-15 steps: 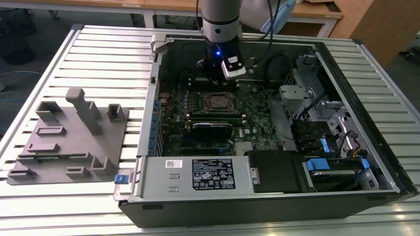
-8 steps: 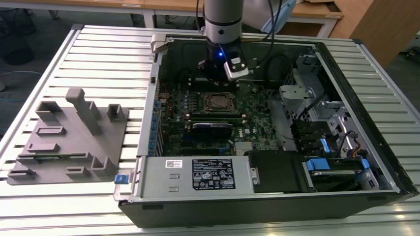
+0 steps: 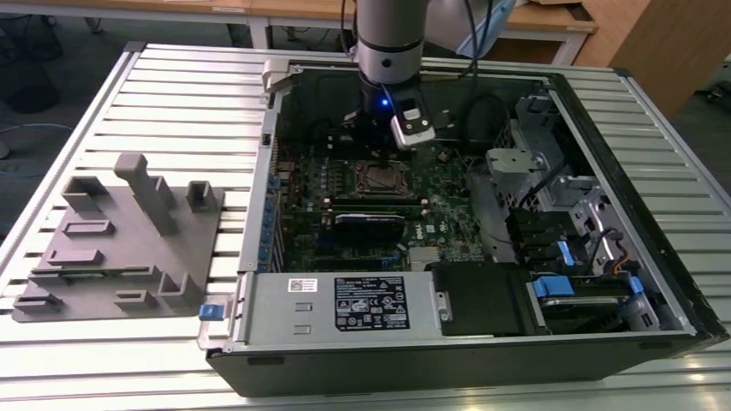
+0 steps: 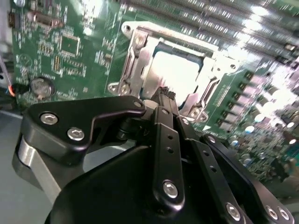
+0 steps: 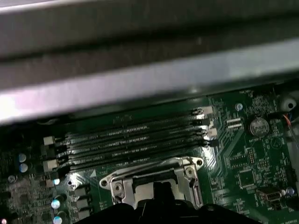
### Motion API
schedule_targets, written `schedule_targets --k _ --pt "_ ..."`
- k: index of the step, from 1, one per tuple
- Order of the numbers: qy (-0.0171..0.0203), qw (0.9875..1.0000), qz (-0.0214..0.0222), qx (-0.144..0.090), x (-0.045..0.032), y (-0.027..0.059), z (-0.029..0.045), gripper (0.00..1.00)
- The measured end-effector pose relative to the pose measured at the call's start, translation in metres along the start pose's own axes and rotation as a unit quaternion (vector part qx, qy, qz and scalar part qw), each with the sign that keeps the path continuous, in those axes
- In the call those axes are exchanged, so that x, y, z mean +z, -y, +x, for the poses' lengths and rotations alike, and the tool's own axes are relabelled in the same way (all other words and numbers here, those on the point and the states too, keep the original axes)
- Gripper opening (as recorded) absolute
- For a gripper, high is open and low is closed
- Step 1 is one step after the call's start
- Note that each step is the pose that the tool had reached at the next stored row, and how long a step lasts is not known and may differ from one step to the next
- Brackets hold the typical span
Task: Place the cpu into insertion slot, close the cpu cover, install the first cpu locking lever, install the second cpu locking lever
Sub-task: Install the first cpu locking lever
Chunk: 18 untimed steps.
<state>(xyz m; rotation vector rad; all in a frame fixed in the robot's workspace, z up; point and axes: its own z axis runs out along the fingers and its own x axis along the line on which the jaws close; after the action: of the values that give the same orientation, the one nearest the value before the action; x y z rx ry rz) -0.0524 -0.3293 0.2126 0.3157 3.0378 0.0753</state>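
In the exterior view, an open computer case (image 3: 457, 223) lies on a ribbed metal surface (image 3: 171, 94), with a grey plastic fixture (image 3: 120, 244) beside it toward the exterior view's left. The arm (image 3: 389, 34) reaches down into the case, and the hand (image 3: 377, 128) hangs just above the green board (image 3: 446, 193), near the insertion slot (image 3: 378, 178).

In the second wrist view, the hand (image 4: 163, 95) has its two black fingers (image 4: 166, 140) pressed together, holding nothing that can be made out. Their tips sit at the edge of the insertion slot (image 4: 140, 56). The cpu (image 4: 175, 70) lies flat inside it, its pale metal top glaring under the light, with the cpu cover (image 4: 208, 74) down around it.

In the first wrist view, the insertion slot (image 5: 154, 179) lies next to a row of long black memory slots (image 5: 135, 140), with a round coin battery (image 5: 258, 126) further along the board.
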Motion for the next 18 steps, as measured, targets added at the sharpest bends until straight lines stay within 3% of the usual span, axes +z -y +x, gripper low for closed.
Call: schedule_targets --k 5,11,12,14,15,18 --pt "-0.0070 0.9999 0.0046 -0.009 0.0011 0.0044 -0.0009 0.11" --pt "-0.0133 0.9990 0.0047 -0.043 0.0031 0.0045 -0.0008 0.11" --pt "-0.0166 0.9987 0.0096 -0.047 0.0031 0.0045 -0.0008 0.11" --pt "-0.0246 0.9981 0.0283 -0.049 0.0032 0.0045 -0.0008 0.11" --pt "-0.0274 0.9978 0.0353 -0.050 0.0033 0.0045 -0.0009 0.11" --pt "-0.0285 0.9976 0.0362 -0.051 0.0032 0.0045 -0.0009 0.11"
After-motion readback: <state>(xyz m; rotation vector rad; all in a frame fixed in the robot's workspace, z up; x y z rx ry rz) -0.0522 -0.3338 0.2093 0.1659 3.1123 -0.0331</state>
